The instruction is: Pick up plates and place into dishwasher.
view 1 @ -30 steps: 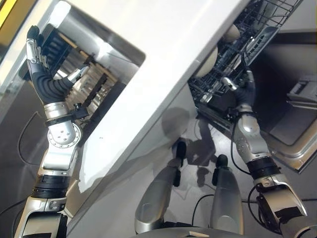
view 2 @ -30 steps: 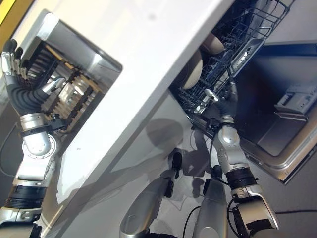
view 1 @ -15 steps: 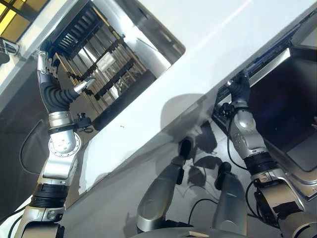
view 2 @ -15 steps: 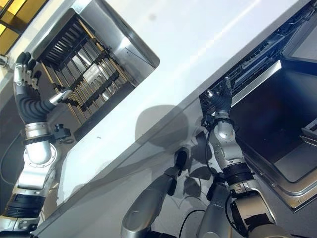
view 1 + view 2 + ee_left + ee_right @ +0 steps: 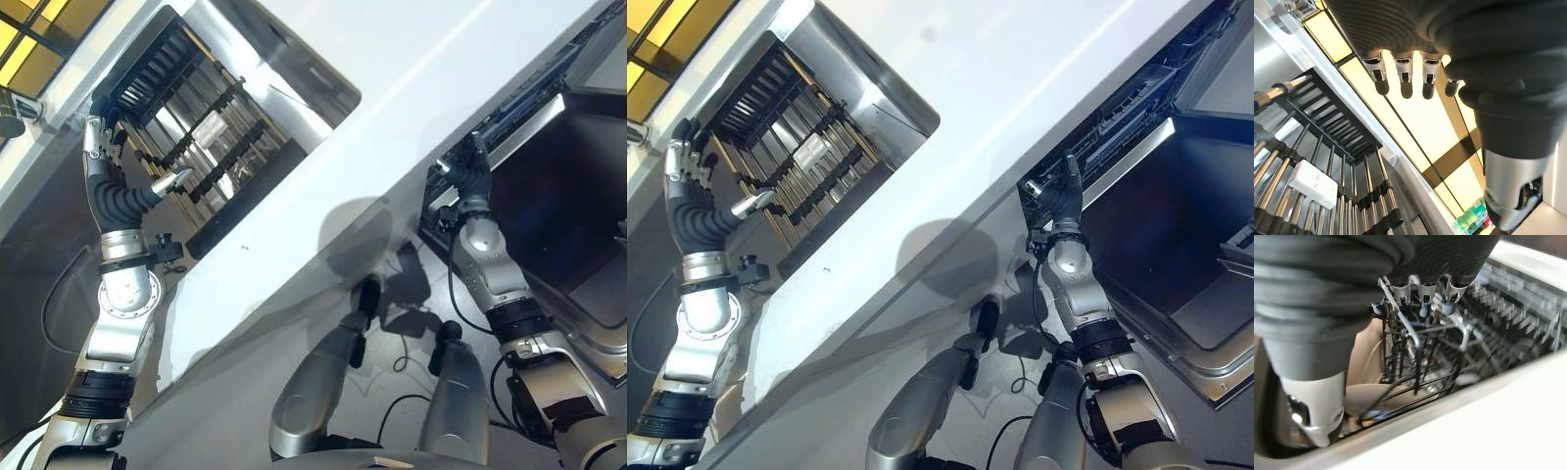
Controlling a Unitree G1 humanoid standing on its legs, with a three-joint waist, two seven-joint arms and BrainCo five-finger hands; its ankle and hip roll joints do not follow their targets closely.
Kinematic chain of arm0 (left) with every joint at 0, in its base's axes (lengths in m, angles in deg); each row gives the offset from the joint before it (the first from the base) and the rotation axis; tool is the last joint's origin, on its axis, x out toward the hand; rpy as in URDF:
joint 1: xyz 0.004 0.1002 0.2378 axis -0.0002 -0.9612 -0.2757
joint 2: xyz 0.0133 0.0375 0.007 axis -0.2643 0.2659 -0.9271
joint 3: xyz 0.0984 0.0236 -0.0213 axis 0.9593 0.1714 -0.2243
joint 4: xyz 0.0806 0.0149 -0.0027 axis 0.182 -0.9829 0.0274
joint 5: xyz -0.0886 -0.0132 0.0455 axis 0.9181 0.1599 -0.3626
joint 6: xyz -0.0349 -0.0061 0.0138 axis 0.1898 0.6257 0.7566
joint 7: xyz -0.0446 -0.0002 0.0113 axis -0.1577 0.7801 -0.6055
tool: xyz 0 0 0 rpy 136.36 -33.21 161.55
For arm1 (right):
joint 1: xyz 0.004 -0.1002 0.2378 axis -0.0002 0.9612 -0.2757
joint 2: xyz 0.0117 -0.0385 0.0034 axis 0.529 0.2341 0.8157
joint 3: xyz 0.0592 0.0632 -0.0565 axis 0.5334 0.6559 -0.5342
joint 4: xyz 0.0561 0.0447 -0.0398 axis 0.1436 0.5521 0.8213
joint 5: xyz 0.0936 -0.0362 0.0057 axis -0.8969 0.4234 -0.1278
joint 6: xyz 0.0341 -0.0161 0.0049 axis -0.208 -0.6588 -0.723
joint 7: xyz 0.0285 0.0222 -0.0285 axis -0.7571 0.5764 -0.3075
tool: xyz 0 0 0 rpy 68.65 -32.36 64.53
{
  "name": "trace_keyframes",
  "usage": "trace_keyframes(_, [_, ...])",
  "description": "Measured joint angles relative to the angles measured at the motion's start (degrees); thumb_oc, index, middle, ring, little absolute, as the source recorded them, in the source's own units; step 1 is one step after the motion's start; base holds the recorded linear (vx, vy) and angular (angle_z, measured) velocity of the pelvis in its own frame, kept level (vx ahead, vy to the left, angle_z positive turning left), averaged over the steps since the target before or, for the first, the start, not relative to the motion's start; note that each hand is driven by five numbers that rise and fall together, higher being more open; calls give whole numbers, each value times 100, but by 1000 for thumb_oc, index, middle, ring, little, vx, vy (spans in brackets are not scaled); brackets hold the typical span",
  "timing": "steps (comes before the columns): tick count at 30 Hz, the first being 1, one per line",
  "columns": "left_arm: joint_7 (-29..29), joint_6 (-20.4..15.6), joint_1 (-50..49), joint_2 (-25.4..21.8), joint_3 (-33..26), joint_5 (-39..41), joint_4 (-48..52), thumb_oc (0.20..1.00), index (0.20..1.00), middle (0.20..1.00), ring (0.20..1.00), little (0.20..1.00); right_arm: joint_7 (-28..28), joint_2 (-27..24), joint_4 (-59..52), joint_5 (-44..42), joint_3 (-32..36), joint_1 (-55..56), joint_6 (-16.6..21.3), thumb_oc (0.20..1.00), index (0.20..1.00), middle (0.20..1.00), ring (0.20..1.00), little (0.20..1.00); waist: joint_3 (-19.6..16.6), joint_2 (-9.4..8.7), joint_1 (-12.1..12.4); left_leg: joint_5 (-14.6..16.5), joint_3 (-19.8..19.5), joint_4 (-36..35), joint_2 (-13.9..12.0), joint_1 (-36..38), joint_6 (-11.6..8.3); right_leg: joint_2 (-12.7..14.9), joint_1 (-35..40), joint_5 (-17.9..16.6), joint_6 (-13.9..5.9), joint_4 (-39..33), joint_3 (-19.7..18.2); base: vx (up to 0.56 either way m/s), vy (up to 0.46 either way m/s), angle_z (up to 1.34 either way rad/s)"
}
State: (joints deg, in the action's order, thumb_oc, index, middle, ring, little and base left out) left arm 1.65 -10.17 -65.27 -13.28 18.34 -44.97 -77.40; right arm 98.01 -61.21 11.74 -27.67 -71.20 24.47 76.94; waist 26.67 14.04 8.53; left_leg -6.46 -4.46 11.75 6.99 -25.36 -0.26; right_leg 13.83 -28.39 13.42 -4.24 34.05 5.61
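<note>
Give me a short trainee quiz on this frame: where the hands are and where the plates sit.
1. True or false: the left hand holds a plate.
2. Multiple choice: where do the beige plates show? A) in the dishwasher rack; B) on the white counter; C) in the bar rack by the left hand.
3. Short answer: which hand is up at the edge of the dishwasher rack?

Key
1. False: its fingers are straight and hold nothing, raised beside the bar rack.
2. A.
3. The right hand, fingers straight, tips at the rack's wires.
</note>
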Motion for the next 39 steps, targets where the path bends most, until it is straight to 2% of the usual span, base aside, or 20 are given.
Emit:
trace_keyframes(2, [19,26,-2,0,-1,-5,12,1000,1000,1000,1000,1000,132,-62,-213,282,14,79,-190,1000,1000,1000,1000,1000,39,-55,-77,55,163,66,-32,23,76,-66,5,-105,-38,-131,-171,-43,74,-43])
trace_keyframes(4, [46,188,-13,-36,-2,-15,47,1000,1000,1000,1000,1000,248,-85,-561,572,79,208,-201,1000,1000,1000,1000,1000,75,-107,-207,138,392,96,-71,134,166,-121,87,-254,-99,-339,-398,-23,110,-62])
trace_keyframes(6, [114,256,-8,-11,6,-24,24,1000,1000,1000,1000,1000,278,-169,-787,732,88,228,-215,1000,1000,1000,1000,1000,99,-141,-431,256,631,92,-96,289,256,-168,234,-428,-171,-615,-638,37,166,-76])
trace_keyframes(7, [167,291,-5,4,10,-27,12,1000,1000,1000,1000,1000,263,-195,-878,791,135,233,-229,1000,1000,1000,1000,1000,137,-196,-542,315,772,109,-100,383,310,-182,295,-510,-176,-751,-745,47,174,-88])
trace_keyframes(8, [204,337,2,45,18,-26,-26,1000,1000,1000,1000,1000,244,-195,-932,792,215,243,-256,1000,1000,1000,1000,1000,164,-235,-606,361,935,103,-122,476,367,-137,346,-583,-99,-867,-762,8,110,-101])
trace_keyframes(10, [243,472,36,154,70,-25,-146,1000,1000,1000,1000,1000,165,-225,-937,792,439,307,-268,1000,1000,1000,1000,1000,177,-261,-618,496,1317,172,-243,620,473,35,453,-740,121,-1151,-552,-5,41,-120])
trace_keyframes(12, [228,518,49,191,125,-28,-157,1000,1000,1000,1000,1000,166,-304,-990,787,637,567,-254,1000,1000,1000,1000,1000,177,-295,-696,748,1374,462,-245,658,501,79,628,-977,132,-1094,-422,16,-72,-79])
trace_keyframes(13, [197,531,86,260,114,-39,-129,1000,1000,1000,1000,1000,188,-380,-1089,783,738,890,-241,1000,1000,1000,1000,1000,179,-300,-759,932,1376,731,-290,656,495,66,642,-968,34,-912,-411,22,-134,-28])
trace_keyframes(14, [154,533,61,256,88,-94,-132,1000,1000,1000,1000,1000,228,-418,-1180,781,822,1207,-233,1000,1000,1000,1000,1000,173,-313,-786,1072,1371,933,-362,670,470,35,651,-968,34,-748,-363,-20,-182,-32])
trace_keyframes(16, [114,513,-94,173,-109,-131,-137,1000,1000,1000,1000,1000,293,-411,-1291,776,932,1636,-142,1000,1000,1000,1000,1000,105,-457,-792,1256,1436,1084,-468,670,371,-6,638,-861,12,-883,-238,-99,-215,-53])
trace_keyframes(17, [116,508,-169,139,-230,-130,-136,1000,1000,1000,1000,1000,326,-417,-1373,767,1018,1785,-55,1000,1000,1000,1000,1000,83,-491,-750,1244,1490,1039,-534,648,336,-31,655,-954,-136,-1118,-176,-138,-208,-58])
trace_keyframes(18, [118,506,-246,84,-330,-128,-139,1000,1000,1000,1000,1000,392,-412,-1397,753,1084,1862,69,1000,1000,1000,1000,1000,79,-498,-749,1232,1437,1050,-570,616,299,-90,713,-1060,-190,-1315,-122,-116,-161,-52])
trace_keyframes(20, [106,492,-281,-47,-382,-129,-151,1000,1000,1000,1000,1000,577,-404,-1437,710,1236,1923,178,1000,1000,1000,1000,1000,77,-497,-793,1260,1167,1103,-528,538,247,-187,640,-1177,-161,-1345,-152,-117,-123,-29])
trace_keyframes(22, [85,455,-259,-95,-403,-131,-159,1000,1000,1000,1000,1000,768,-398,-1458,694,1334,1945,245,1000,1000,1000,1000,1000,68,-489,-806,1260,1173,1104,-545,518,232,-223,591,-1177,-139,-1333,-187,-70,-65,-12])
trace_keyframes(26, [76,456,-274,-56,-440,-131,-241,1000,1000,1000,1000,1000,1347,-248,-1455,635,1569,2206,334,1000,1000,1000,1000,1000,62,-491,-915,1258,1225,1092,-555,617,236,-254,635,-1173,-142,-1331,-264,5,-2,-8])
trace_keyframes(29, [81,454,-437,44,-524,-130,-286,1000,1000,1000,1000,1000,1671,-1,-1447,530,1759,2525,340,1000,1000,1000,1000,1000,56,-490,-936,1258,1353,1002,-525,733,254,-232,637,-1167,-161,-1320,-394,-42,40,-19])
trace_keyframes(32, [160,385,-690,68,-657,-131,-331,1000,1000,1000,1000,1000,2077,372,-1371,413,1846,2886,486,1000,1000,1000,1000,1000,53,-481,-1080,1273,1491,970,-482,750,274,-198,498,-1120,-213,-1229,-536,-75,64,-18])
trace_keyframes(36, [366,236,-873,68,-748,-128,-371,1000,1000,1000,1000,1000,2177,494,-942,-254,1860,3202,922,1000,1000,1000,1000,1000,6,-360,-1144,1317,1714,1015,-430,505,338,-137,73,-1098,-251,-992,-778,-74,68,-18])
trace_keyframes(39, [521,221,-861,41,-804,-128,-403,1000,1000,1000,1000,1000,1854,550,-458,-792,1647,3124,1217,1000,1000,1000,1000,1000,35,-196,-1163,1296,1818,1110,-372,228,377,-60,-329,-1072,-256,-711,-864,-74,26,-6])
